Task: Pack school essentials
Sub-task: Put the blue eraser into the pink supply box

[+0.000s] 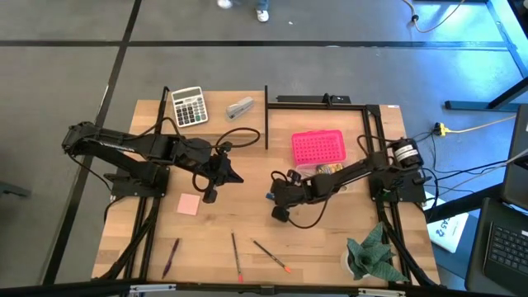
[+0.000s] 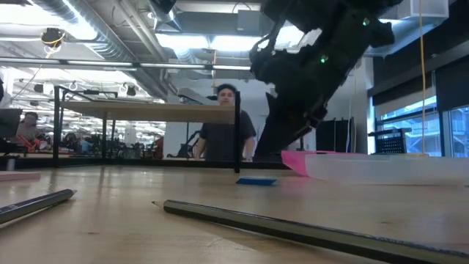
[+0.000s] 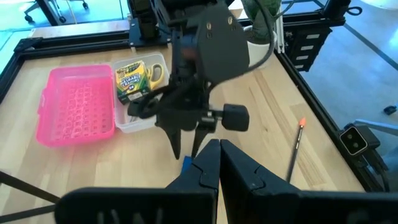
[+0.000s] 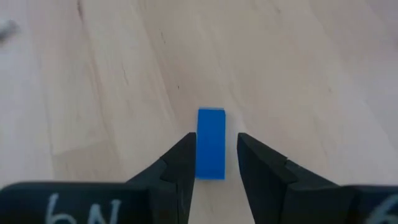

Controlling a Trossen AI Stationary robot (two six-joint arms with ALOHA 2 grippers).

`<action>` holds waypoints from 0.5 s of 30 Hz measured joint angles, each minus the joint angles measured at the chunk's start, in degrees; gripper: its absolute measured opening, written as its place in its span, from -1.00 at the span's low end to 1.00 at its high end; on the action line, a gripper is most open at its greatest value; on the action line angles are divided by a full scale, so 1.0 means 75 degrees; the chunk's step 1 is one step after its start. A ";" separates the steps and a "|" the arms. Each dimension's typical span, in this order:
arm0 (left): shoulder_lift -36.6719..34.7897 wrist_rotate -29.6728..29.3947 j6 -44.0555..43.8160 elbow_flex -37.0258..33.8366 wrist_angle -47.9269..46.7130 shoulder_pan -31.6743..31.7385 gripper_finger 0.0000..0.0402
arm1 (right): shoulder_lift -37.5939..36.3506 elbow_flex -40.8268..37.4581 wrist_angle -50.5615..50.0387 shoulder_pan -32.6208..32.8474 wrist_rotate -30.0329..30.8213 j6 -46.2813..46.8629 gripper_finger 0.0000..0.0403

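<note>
Right wrist view puts it plainly: the right gripper (image 4: pixel 212 155) points down at the table (image 4: pixel 298 74) with its two dark fingers parted, and the small blue eraser (image 4: pixel 211 143) lies flat on the wood in the gap between them, a sliver of space showing on each side, so nothing is clamped.

From overhead, that right gripper (image 1: pixel 276 198) sits near the table's middle, and the pink lid (image 1: pixel 318 147) and the clear box (image 1: pixel 330 169) beside it lie just behind its arm. Inside the box are the yellow-green crayon box (image 3: pixel 133 76) and a yellow scissor handle (image 3: pixel 158 73).

The left gripper (image 1: pixel 233 175) hangs a little way off from the right one, facing it, its fingers (image 3: pixel 208 163) pressed together and empty. The pink note pad (image 1: pixel 188 204) rests just below it on the wood.

Three pencils (image 1: pixel 237 256) lie toward the front edge, well apart from both grippers. The calculator (image 1: pixel 189 106) and the stapler (image 1: pixel 240 108) sit at the far side. A person (image 2: pixel 227 125) stands beyond the table.
</note>
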 joint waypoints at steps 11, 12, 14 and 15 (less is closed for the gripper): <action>0.0000 0.0000 -0.0003 0.0000 0.0016 0.0000 -1.00 | -0.1063 0.0006 -0.1178 -0.0006 0.0083 0.0006 -0.41; 0.0000 0.0000 0.0000 0.0000 0.0015 0.0000 -1.00 | -0.1174 0.0006 -0.1343 -0.0006 0.0083 -0.0009 -0.41; 0.0000 0.0000 0.0000 0.0000 0.0021 0.0000 -1.00 | -0.1376 0.0006 -0.1621 -0.0006 0.0094 -0.0009 -0.41; 0.0000 0.0000 0.0000 0.0000 0.0016 -0.0001 -1.00 | -0.1461 0.0006 -0.1719 -0.0006 0.0096 -0.0009 -0.41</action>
